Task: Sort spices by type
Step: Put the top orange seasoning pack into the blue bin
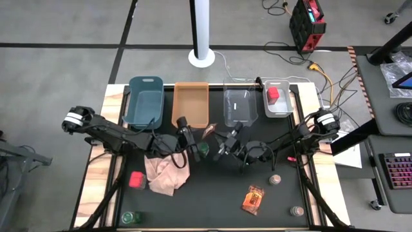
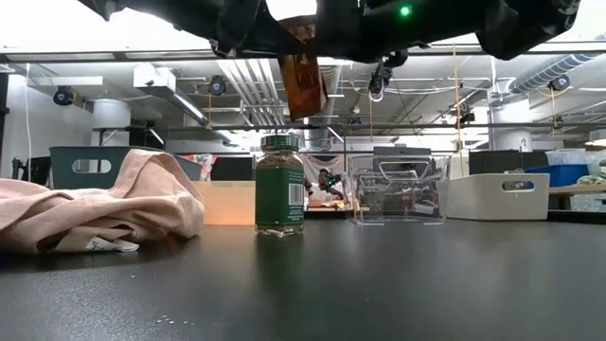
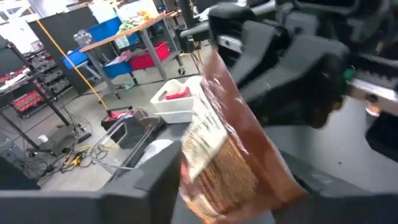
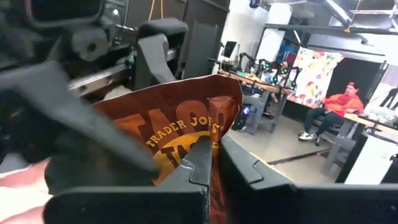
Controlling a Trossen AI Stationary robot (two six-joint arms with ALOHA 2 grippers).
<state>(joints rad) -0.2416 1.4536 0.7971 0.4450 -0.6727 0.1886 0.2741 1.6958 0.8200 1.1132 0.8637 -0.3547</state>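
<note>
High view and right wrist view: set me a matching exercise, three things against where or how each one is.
Things:
1. white bin
2. right hand
3. pink cloth

States:
A. shut on a foil packet
B. crumpled on the left half of the table
C. contains a red container

Pairs: 1-C, 2-A, 3-B

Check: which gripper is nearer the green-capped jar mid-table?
Left. The left gripper hangs right beside the green-capped jar; the right gripper, pinching a foil packet, sits a bit farther off on its other side.
</note>
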